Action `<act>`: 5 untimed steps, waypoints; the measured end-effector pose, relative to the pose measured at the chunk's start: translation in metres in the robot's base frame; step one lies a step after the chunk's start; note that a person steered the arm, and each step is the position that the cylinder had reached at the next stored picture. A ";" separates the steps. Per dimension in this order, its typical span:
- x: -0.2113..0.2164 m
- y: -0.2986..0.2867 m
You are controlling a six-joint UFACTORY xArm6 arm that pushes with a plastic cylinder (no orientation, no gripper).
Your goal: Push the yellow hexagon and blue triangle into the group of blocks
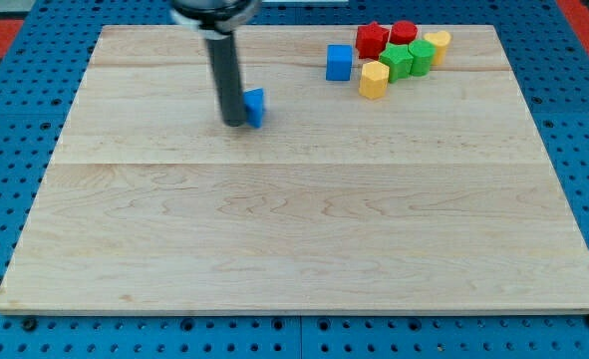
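Note:
A blue triangle lies at the board's upper middle-left. My tip rests right against its left side, partly covering it. A yellow hexagon sits at the lower left edge of the group at the view's upper right, touching a green block. The group also holds a second green block, a red star-like block, a red cylinder and a yellow heart-shaped block. A blue cube stands just left of the group.
The wooden board lies on a blue pegboard surface. The rod's dark mount shows at the view's top.

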State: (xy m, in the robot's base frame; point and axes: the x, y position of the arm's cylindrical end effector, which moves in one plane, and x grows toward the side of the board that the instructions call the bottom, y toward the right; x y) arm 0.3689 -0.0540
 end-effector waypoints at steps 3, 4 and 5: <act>-0.075 0.035; -0.079 0.102; -0.068 0.107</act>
